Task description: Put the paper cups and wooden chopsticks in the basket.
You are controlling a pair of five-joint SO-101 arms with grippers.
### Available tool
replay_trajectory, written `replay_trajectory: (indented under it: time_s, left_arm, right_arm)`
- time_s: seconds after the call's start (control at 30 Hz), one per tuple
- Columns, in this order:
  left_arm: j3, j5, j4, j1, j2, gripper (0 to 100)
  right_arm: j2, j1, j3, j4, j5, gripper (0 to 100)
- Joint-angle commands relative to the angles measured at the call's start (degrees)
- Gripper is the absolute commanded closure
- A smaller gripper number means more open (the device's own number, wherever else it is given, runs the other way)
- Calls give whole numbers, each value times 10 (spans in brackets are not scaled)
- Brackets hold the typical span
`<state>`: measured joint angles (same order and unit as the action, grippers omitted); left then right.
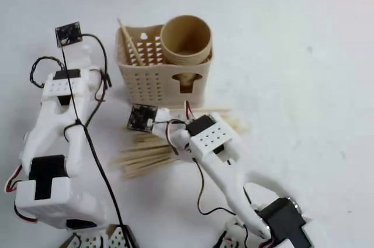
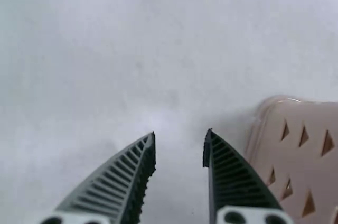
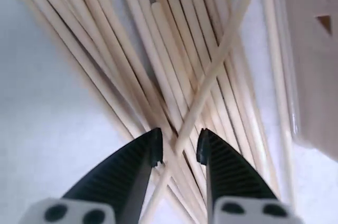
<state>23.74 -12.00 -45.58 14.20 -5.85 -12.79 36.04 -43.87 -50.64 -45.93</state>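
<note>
The right gripper [image 3: 178, 138] is a little open right over the pile of wooden chopsticks [image 3: 174, 65], which look light, stiff and slippy, so pinch one near its middle; the left gripper [image 2: 180, 134] is open too, just beside the basket [image 2: 296, 145].

This looks like a robotics lab bench: a plain white table [image 1: 304, 55] carries two white plastic robot arms [image 1: 52, 137], with loose black and red wires [image 1: 96, 160] and bare black camera circuit boards [image 1: 68, 33] exposed.
</note>
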Motion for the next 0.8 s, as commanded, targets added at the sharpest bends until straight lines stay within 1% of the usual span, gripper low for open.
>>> replay_trajectory:
  time_s: [0.0,0.17,0.53,0.77]
  left_arm:
    - [-3,-4,6,-6,15,836]
    - [-4,-4,9,-6,15,835]
    - [-4,-4,10,-6,15,835]
    - [-4,-4,10,-6,15,835]
  right_arm:
    - [-8,-19,26,7,6,872]
    - [-23,-40,35,6,7,872]
    - [-44,-42,33,-14,7,872]
    - [-90,-37,10,-17,8,872]
